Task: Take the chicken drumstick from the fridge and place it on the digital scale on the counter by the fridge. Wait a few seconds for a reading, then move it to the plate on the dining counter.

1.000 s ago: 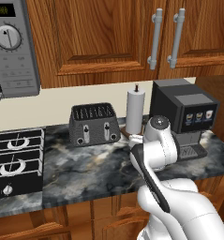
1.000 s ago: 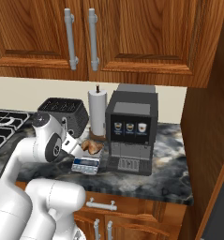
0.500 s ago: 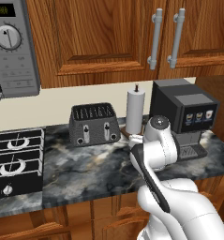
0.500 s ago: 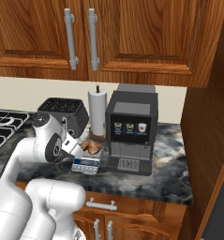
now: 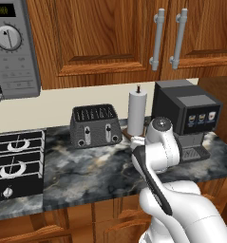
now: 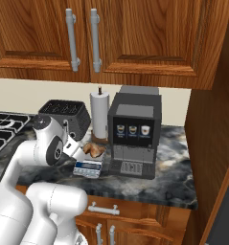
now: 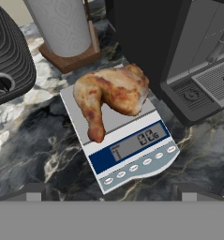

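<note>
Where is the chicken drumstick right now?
In the hand view the chicken drumstick lies on the digital scale, between the paper towel roll and the coffee machine; the right base view shows it beside the toaster.

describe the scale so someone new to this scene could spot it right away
Find the big black coffee machine on the marbled counter. Just left of its base, in front of the paper towel roll, lies the scale. It is the flat pale slab with a blue display strip, with the chicken drumstick lying on it.
</note>
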Available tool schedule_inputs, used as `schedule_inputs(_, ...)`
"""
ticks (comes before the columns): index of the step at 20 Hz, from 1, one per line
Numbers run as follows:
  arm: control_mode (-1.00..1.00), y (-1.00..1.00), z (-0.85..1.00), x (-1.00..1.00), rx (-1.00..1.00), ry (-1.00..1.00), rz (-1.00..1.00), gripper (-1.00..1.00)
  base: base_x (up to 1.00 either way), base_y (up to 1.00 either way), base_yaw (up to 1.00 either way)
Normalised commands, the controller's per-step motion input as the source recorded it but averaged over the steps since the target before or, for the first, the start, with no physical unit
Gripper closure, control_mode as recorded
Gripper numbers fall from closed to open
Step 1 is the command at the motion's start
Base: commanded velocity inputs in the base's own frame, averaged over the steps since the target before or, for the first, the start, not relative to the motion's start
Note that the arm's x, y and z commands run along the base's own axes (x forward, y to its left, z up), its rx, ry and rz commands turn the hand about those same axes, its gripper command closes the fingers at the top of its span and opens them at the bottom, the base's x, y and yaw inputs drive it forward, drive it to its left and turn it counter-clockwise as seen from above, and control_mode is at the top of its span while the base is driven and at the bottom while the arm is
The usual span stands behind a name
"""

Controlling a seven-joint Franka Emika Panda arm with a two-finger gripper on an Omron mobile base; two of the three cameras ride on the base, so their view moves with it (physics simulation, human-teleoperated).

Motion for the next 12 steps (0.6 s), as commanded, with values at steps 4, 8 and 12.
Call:
schedule_inputs(4,-1.00,0.00,0.00,0.00,0.00,0.00,0.00,-1.00,0.00,0.00,0.00)
schedule_inputs(8,-1.00,0.00,0.00,0.00,0.00,0.00,0.00,-1.00,0.00,0.00,0.00)
schedule_inputs(12,-1.00,0.00,0.00,0.00,0.00,0.00,0.00,-1.00,0.00,0.00,0.00)
